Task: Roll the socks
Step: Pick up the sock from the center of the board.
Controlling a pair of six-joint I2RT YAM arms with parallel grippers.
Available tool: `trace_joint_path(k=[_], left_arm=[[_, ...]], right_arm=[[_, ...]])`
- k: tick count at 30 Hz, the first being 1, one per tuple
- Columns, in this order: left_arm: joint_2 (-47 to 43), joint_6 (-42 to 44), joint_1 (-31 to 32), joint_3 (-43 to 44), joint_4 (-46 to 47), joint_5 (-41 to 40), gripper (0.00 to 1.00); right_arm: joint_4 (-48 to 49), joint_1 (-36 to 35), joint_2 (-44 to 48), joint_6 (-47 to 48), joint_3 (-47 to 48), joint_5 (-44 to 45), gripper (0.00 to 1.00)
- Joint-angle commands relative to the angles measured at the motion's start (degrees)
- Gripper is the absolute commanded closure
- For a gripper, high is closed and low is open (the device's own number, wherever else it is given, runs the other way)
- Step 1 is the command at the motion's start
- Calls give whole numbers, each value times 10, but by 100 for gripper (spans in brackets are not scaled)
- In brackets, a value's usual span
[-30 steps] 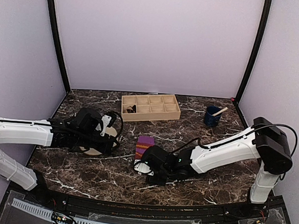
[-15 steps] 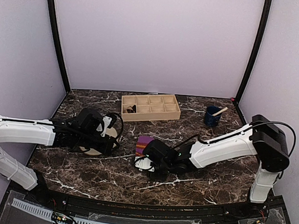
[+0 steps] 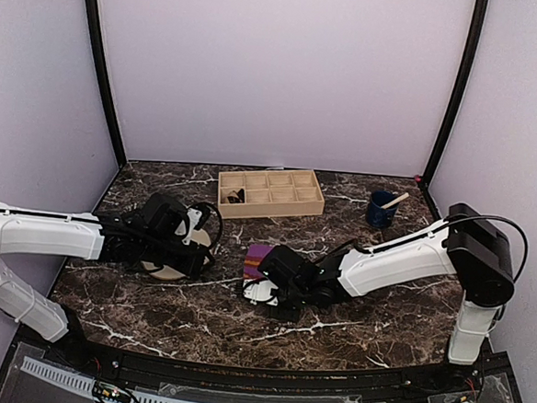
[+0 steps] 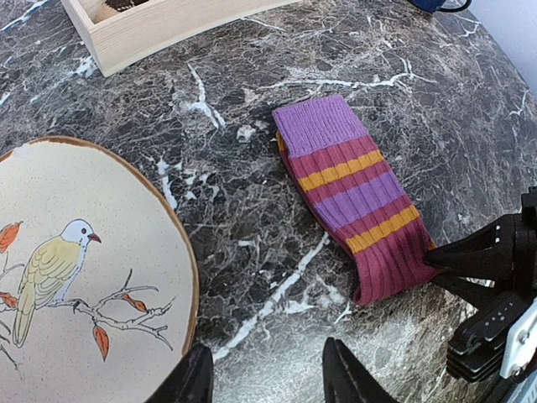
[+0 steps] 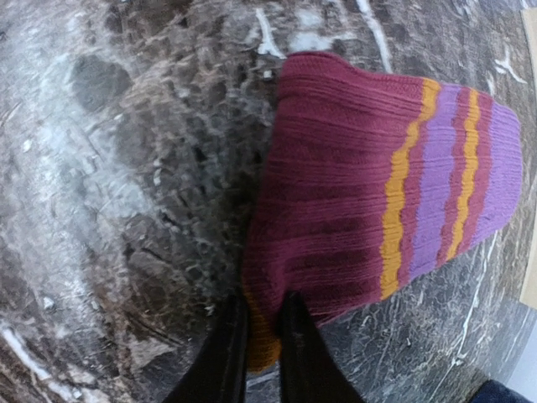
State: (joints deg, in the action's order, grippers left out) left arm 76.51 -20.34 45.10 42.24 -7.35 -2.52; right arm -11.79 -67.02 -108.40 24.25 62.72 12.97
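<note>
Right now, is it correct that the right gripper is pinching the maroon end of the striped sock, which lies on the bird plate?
Not quite: the striped sock lies on the marble table, beside the plate and apart from it, as the left wrist view shows. The right gripper does pinch its maroon end.

You see a ribbed cloth sock [image 4: 352, 201], a glossy marble-look table [image 4: 461, 101], a matt speckled plate [image 4: 126, 201], a bare-wood tray [image 4: 168, 25]
</note>
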Motion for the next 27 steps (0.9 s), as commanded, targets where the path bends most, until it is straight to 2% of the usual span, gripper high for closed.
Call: trace_joint_path(k=[1, 4, 11, 21, 27], left_arm=[[-3, 6, -6, 15, -1, 4, 53], [-5, 11, -7, 12, 7, 12, 53], [-16, 25, -7, -4, 31, 36, 53], [-22, 33, -6, -50, 97, 148, 53], [-35, 27, -1, -79, 132, 179, 54]], right_arm=[[-28, 12, -16, -17, 10, -27, 92], [-39, 14, -14, -27, 21, -45, 100], [-82, 21, -14, -69, 71, -135, 100], [-124, 48, -32, -153, 111, -317, 100], [-133, 63, -55, -176, 115, -397, 100]])
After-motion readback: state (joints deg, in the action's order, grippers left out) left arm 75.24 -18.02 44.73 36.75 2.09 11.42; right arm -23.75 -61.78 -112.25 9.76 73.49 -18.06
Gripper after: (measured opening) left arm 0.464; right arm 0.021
